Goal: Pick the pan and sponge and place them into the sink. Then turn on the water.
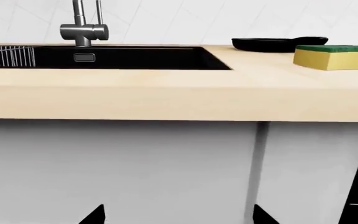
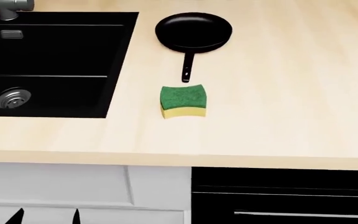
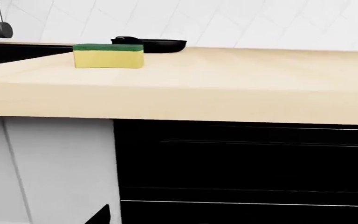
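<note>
The black pan [image 2: 193,31] lies on the wooden counter right of the sink [image 2: 54,51], its handle pointing toward the front edge. Just in front of the handle's end rests the sponge [image 2: 183,100], green face up. My left gripper [image 2: 46,218] hangs open below the counter edge, in front of the white cabinet, holding nothing. From the left wrist view [image 1: 179,219] the sink [image 1: 135,58], pan [image 1: 272,44] and sponge [image 1: 334,57] lie above and beyond it. The right gripper [image 3: 179,219] is also below the counter; one fingertip [image 3: 98,215] shows far off to the side, the other is lost against black. Sponge [image 3: 108,56] and pan [image 3: 157,45] sit beyond.
A dark-grey tap [image 1: 82,28] stands behind the sink and a wire rack [image 1: 8,56] sits at its far side. The steel drain [image 2: 12,98] is in the basin floor. Under the counter are a white cabinet [image 2: 54,184] and a black appliance front [image 2: 285,196].
</note>
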